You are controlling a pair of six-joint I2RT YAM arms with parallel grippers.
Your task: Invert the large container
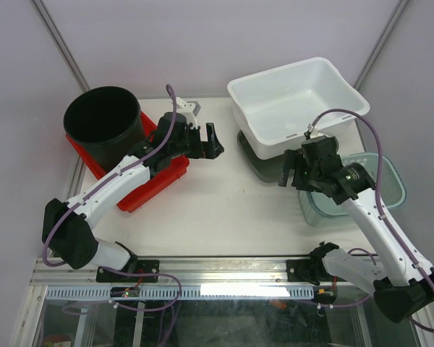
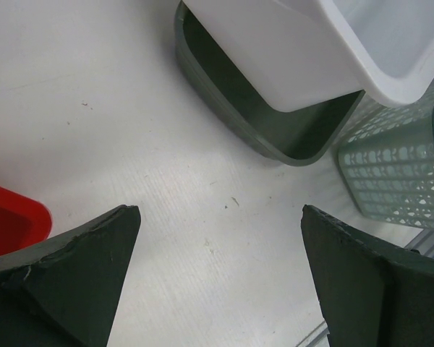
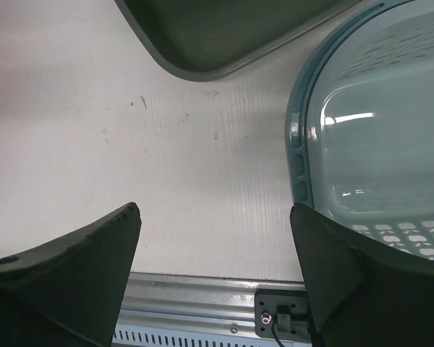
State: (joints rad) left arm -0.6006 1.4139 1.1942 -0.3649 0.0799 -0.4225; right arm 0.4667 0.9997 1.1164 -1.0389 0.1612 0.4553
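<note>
The large container, a white rectangular tub point(image 1: 296, 101), stands mouth up at the back right, resting tilted on a dark green tray point(image 1: 254, 160). In the left wrist view the tub point(image 2: 289, 50) fills the upper right, with the tray point(image 2: 289, 137) under it. My left gripper point(image 1: 206, 141) hovers open over bare table left of the tub, with nothing between its fingertips point(image 2: 220, 210). My right gripper point(image 1: 296, 170) hangs open just in front of the tub, between the tray and a teal basket. In the right wrist view only table lies between its jaws point(image 3: 215, 208).
A black round bucket point(image 1: 103, 123) stands on a red tray point(image 1: 155, 184) at the back left, beside the left arm. A teal perforated basket point(image 1: 390, 181) sits at the right point(image 3: 376, 130), close against my right gripper's outer finger. The table's metal front rail point(image 3: 202, 296) lies below.
</note>
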